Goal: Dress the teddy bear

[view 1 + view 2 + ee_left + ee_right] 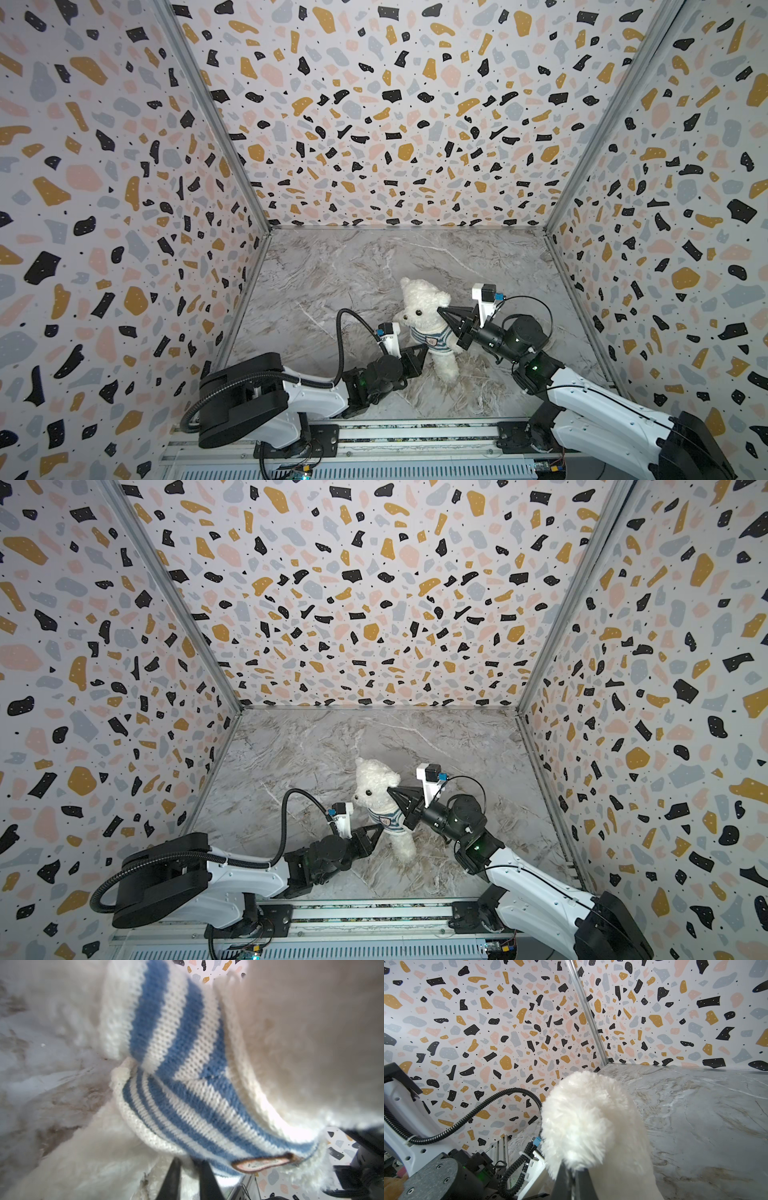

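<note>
Hold bear point(424, 305) upright near middle of table point(332, 270) by pinch of right gripper point(441, 311) on head fur; with left gripper point(423, 347), jaws pressed nearly together at shirt point(440, 336) hem (catch on knit unclear), draw hem down chest in short, even tugs.

- Table point(332, 270): grey marble-pattern surface, lower centre in both top views point(299, 746).
- Walls point(395, 124): three panels at the back, left and right of the frame. White ground with a terrazzo print of black, ochre, pink and grey patches.
- Corner posts point(216, 116): two bare metal profiles at the wall joints.
- Slotted metal rail point(415, 436): runs along the table's edge at the bottom of the frame.
- Tan fuzzy object point(392, 1186): right wrist view only, cut off by the frame edge, not identifiable.
</note>
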Controlling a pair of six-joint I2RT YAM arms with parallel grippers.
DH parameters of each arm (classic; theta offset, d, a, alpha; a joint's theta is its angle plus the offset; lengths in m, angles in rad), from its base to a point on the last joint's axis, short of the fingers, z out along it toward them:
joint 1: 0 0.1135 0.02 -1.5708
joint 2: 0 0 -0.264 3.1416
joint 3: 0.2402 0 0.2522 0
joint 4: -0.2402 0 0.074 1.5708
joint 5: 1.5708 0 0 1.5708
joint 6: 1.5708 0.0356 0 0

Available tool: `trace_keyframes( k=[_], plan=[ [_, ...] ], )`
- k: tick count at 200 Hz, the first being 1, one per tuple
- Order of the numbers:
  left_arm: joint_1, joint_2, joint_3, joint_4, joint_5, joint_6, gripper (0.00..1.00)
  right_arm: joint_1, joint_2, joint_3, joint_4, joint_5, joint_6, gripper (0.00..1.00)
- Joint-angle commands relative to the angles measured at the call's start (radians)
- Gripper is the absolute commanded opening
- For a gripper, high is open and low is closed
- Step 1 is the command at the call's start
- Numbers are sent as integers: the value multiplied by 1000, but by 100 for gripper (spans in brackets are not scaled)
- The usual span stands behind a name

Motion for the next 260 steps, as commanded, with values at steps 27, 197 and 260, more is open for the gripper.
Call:
trace_keyframes(
  k=[27, 197, 260],
  plan=[
    [-4, -4, -26, 52, -26, -5, 0, 7, -55, -16, 31, 15, 7, 0],
    [-3, -164, 14, -196, 21, 222, 17, 6, -131, -28, -59, 77, -6, 0],
    [-9, -349, 88, -526, -16, 435, 47, 10, -94, -19, -104, 135, 12, 0]
  ],
)
